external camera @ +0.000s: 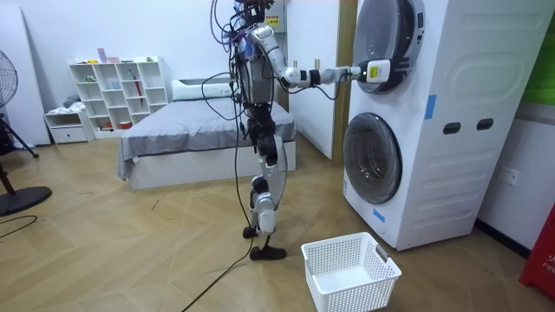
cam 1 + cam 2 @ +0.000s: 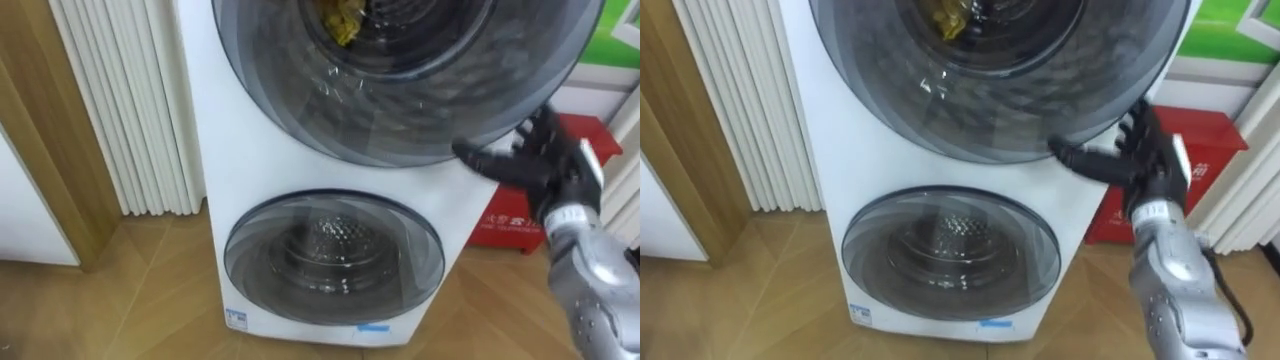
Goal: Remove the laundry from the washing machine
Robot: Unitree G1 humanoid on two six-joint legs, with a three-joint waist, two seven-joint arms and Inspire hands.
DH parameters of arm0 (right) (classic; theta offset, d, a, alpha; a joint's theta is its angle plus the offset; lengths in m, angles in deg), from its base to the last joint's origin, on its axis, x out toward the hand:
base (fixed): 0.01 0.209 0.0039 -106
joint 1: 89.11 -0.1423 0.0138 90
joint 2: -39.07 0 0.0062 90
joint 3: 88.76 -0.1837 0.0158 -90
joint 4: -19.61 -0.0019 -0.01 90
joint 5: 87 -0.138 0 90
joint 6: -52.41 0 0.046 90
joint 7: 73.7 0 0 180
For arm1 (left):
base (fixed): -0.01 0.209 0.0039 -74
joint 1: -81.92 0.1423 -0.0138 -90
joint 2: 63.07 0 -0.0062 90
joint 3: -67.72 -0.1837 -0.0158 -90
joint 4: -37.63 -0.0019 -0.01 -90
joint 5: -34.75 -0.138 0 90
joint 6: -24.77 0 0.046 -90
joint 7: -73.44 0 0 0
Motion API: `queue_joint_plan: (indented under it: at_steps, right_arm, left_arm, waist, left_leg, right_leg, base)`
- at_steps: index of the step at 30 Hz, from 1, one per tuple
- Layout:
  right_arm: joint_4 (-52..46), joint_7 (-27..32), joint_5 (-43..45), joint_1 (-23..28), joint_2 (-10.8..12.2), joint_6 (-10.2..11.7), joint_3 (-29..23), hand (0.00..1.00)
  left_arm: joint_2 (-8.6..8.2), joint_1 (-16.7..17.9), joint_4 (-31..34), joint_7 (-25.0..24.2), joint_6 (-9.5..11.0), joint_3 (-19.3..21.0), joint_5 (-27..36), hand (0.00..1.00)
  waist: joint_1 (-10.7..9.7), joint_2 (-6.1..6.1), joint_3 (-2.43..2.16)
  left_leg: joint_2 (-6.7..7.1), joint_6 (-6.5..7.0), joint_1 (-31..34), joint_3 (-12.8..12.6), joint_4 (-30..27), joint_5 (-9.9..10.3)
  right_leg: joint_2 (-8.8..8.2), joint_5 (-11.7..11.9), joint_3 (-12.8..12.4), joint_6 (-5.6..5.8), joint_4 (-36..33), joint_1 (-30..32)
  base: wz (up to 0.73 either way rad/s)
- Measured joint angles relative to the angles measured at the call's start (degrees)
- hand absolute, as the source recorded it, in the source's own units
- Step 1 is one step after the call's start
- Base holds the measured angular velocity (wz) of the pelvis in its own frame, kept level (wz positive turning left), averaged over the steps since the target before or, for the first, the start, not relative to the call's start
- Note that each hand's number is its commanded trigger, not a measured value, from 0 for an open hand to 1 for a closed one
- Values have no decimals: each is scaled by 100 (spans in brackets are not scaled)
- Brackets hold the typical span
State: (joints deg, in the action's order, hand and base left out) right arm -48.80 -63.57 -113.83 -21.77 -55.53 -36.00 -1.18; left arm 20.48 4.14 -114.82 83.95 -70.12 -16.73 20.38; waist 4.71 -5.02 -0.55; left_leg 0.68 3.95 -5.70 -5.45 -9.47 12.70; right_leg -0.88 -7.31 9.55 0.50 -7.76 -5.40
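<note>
Left eye view: washer has two round doors stacked. The upper door looks shut, with a yellow cloth behind the glass, inside the drum. The right hand is at the lower right rim of that door. Its fingers are stretched out, loosely spread and holding nothing. Can't tell if they touch or hook the rim. The lower door is shut and its drum looks empty. A red box sits behind the hand.

Room view: the robot stands upright on the floor at the room view's left of the washer, right arm reaching out to the upper door. A white basket sits empty on the floor just in front of the washer, near its feet. A bed is behind.

Right eye view: same scene, hand at the door rim, cloth inside.

Progress, judged: early. Nothing is out yet. Left to do: open the door, reach in, grab the cloth and probably drop it in the basket.
</note>
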Motion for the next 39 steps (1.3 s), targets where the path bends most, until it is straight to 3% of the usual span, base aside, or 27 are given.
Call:
queue_joint_plan:
  at_steps: [2, 7, 10, 17, 25, 29, 33, 36, 37, 39]
  right_arm:
    - [-4, 36, 41, -3, -1, -43, -1, 0]
    - [-29, 99, 24, -245, -91, -253, -4, 0]
    - [-85, 128, 18, -412, -219, -304, 1, 0]
    - [-846, 596, 434, -431, -242, -533, -7, 0]
    - [-1793, 732, 753, -415, -249, -549, -1, 0]
    - [-2391, 732, 723, -21, -249, -549, -23, 0]
    - [-3359, 706, 761, 736, -221, -519, 7, 0]
    - [-3627, 525, 917, 1188, -163, -217, 120, 0]
    - [-3705, 461, 990, 1418, -133, -114, 121, 0]
    - [-3825, 323, 1145, 1772, -51, -35, 153, 0]
  left_arm:
    - [3, -19, 0, -1, -22, 0, -16, 0]
    - [47, 8, 3, -50, -104, 8, -32, 0]
    - [56, -12, 3, -121, -112, 5, -32, 0]
    - [62, 40, -58, -119, -144, -1, -25, 0]
    - [73, 37, -43, -116, -205, -12, -6, 0]
    - [75, 55, -51, -92, -198, -25, -2, 0]
    - [61, 83, -64, 49, -144, -62, 0, 0]
    - [48, 37, -66, 176, -73, -288, 16, 0]
    - [49, 5, -113, 239, -12, -356, 24, 0]
    - [47, 3, -161, 263, 34, -359, 13, 0]
  waist:
    - [5, -26, 0]
    - [-9, -105, 53]
    - [-22, -104, 53]
    - [-75, -92, 49]
    - [-143, -45, 57]
    - [-137, -28, 61]
    - [-140, 4, 65]
    - [-151, 92, 45]
    - [-146, 117, 60]
    - [-146, 133, 42]
  left_leg:
    - [2, 1, -3, 19, -7, 0]
    - [0, 1, 49, 2, -11, -1]
    - [2, 1, 151, 1, -26, 0]
    - [-1, -2, 209, -39, -26, -2]
    - [-3, -3, 176, -57, -22, -2]
    - [-18, -3, 113, -67, 8, -2]
    - [-39, -3, 92, -86, 9, -2]
    - [-40, -4, 73, -112, 10, -2]
    - [-47, -5, 13, -161, 16, -1]
    - [-58, -7, -27, -225, 19, 0]
  right_leg:
    - [-7, -1, 19, 1, 1, -16]
    - [-4, -10, -15, 0, -5, 52]
    - [-1, -9, -15, -2, -18, 158]
    - [0, -11, -24, -5, -23, 267]
    - [14, -11, -157, -6, 5, 278]
    - [17, -12, -170, -7, 10, 236]
    - [24, -12, -266, -7, 7, 233]
    - [28, -12, -315, -8, 7, 214]
    - [33, -12, -321, -7, 8, 160]
    - [39, -12, -346, -8, 3, 132]
  base:
    - [5]
    - [-2]
    - [-1]
    - [-4]
    - [-9]
    - [-3]
    - [-12]
    - [-8]
    - [0]
    - [-7]
